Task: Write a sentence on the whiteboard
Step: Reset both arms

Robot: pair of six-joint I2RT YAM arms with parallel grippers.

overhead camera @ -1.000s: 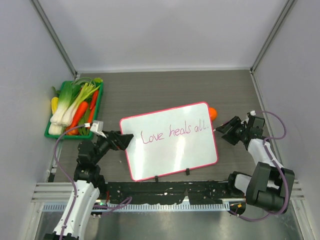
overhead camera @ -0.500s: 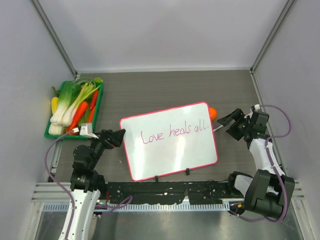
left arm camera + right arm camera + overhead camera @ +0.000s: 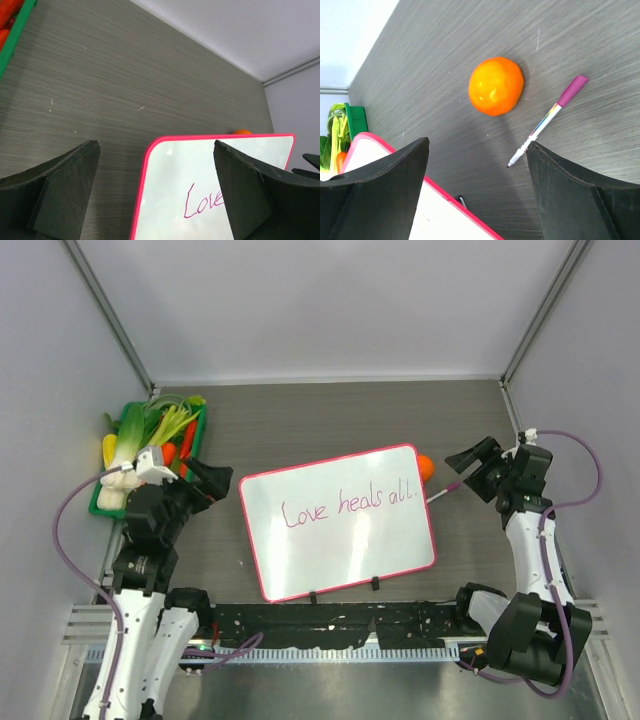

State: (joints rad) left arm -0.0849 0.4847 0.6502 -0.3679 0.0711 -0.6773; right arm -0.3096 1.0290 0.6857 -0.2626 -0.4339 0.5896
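Both released, my left claw (image 3: 215, 488) and right claw (image 3: 468, 468) flanked the lettered whiteboard (image 3: 340, 540); a purple-capped marker (image 3: 547, 121) lay beside an orange (image 3: 496, 85).

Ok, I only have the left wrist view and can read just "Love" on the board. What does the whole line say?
Observer: On the top camera the whiteboard reads "Love heals all."
Operator: What's off its right edge?
Observer: A pen lies on the table, beside an orange, not touching it.
Operator: Anything held over there?
Observer: No, the right gripper is open and empty.
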